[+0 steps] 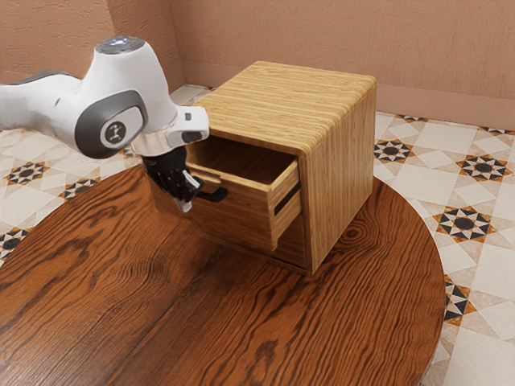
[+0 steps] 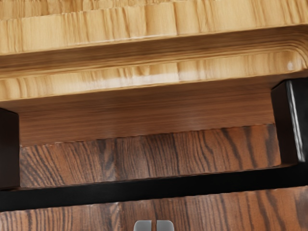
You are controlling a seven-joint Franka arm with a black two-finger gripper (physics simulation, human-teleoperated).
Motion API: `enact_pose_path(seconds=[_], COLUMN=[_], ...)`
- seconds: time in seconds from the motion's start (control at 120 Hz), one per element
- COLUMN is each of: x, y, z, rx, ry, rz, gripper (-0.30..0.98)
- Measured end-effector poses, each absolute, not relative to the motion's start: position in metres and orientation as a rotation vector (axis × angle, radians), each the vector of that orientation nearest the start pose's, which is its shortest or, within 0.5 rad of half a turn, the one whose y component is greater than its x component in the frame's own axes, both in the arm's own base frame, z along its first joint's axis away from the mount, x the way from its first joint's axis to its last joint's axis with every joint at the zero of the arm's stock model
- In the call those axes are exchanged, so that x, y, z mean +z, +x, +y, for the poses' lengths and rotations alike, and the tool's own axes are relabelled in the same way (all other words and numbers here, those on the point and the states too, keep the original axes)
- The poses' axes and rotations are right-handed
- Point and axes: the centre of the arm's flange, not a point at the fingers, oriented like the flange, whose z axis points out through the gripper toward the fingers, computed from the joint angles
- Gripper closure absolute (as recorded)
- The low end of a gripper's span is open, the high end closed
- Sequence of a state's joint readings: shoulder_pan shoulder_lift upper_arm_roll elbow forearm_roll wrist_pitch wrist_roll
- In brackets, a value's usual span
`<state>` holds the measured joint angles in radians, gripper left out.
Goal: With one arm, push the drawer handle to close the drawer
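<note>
In the exterior view my gripper points down at the front of the wooden drawer, which stands partly out of its cabinet. The black handle juts from the drawer front right beside the fingertips. From the wrist view, the black handle bar crosses in front of the drawer's front edge, and my gripper is on the bar's outer side, its two grey tips close together with nothing between them. Whether they touch the bar I cannot tell.
The wooden cabinet stands on a round dark wood table. Another drawer front lies below the pulled-out one. Behind the table are a patterned tile floor and a pinkish wall.
</note>
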<state>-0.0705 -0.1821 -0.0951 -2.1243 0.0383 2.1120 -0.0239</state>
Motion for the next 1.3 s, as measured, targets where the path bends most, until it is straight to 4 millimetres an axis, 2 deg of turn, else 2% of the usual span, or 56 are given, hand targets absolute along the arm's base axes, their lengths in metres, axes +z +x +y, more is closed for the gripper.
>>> enact_pose_path(seconds=[0.183, 0.358, 0.467, 0.717, 0.8, 0.85, 0.9, 0.942, 0.983, 1.05, 1.083, 1.117, 1.167, 1.2, 1.233, 1.267, 1.3], x=[0.503, 0.504, 0.506, 0.495, 0.491, 0.492, 0.489, 0.481, 0.479, 0.490, 0.505, 0.524, 0.570, 0.603, 0.624, 0.634, 0.635], y=[0.548, 0.579, 0.595, 0.625, 0.630, 0.627, 0.613, 0.588, 0.565, 0.525, 0.510, 0.499, 0.491, 0.491, 0.487, 0.482, 0.479], z=[-0.089, -0.085, -0.082, -0.081, -0.079, -0.079, -0.078, -0.076, -0.073, -0.069, -0.071, -0.074, -0.071, -0.053, -0.032, -0.016, -0.004], rx=[-0.273, -0.282, -0.287, -0.301, -0.312, -0.318, -0.311, -0.286, -0.280, -0.310, -0.341, -0.372, -0.428, -0.448, -0.431, -0.387, -0.321], ry=[-3.084, -3.081, -3.077, -3.068, -3.051, -3.040, -3.057, -3.083, -3.106, -3.124, -3.130, -3.139, -3.153, -3.157, -3.150, -3.141, -3.131], rz=[0.316, 0.362, 0.390, 0.458, 0.471, 0.476, 0.473, 0.455, 0.431, 0.377, 0.334, 0.281, 0.163, 0.043, -0.076, -0.174, -0.264], gripper=[0.79, 0.79, 0.79, 0.79, 0.90, 0.98, 0.88, 0.79, 0.79, 0.79, 0.78, 0.73, 0.62, 0.54, 0.46, 0.40, 0.34])
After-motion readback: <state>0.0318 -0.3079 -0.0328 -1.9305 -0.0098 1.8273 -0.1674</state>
